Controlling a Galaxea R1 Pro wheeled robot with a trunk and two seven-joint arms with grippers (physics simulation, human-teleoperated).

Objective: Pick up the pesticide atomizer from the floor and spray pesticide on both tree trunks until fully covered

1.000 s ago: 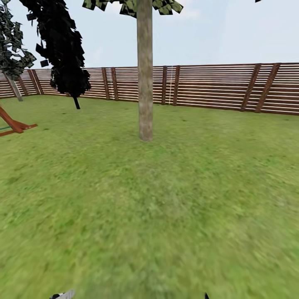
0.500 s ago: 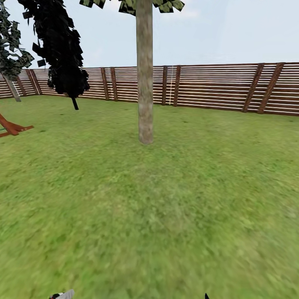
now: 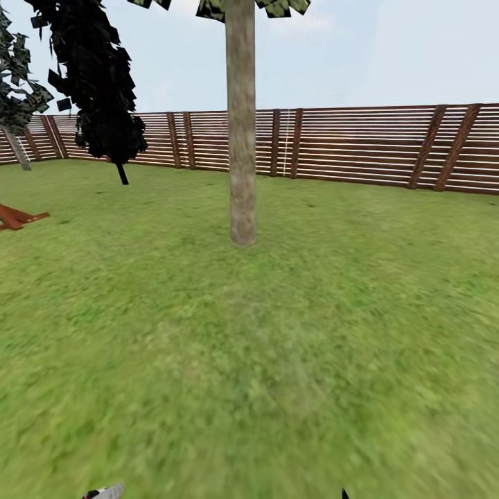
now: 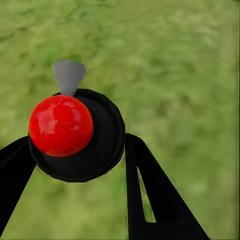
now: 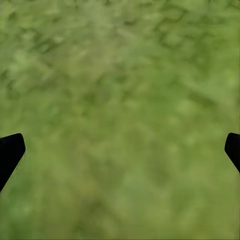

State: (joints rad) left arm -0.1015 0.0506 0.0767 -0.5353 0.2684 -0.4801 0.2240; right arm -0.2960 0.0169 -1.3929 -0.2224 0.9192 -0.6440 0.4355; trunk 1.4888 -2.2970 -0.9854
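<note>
Pesticide atomizer pinched between the left gripper fingers, right gripper spread over grass, tree trunk far ahead.

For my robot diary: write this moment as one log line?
left gripper: shut on dark atomizer | right gripper: open | smooth grey-beige tree trunk ahead

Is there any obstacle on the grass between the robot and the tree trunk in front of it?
Nothing visible stands in the way: open lawn runs up to the tree trunk. The dark-leaved tree and the wooden fence stand farther back.
</note>
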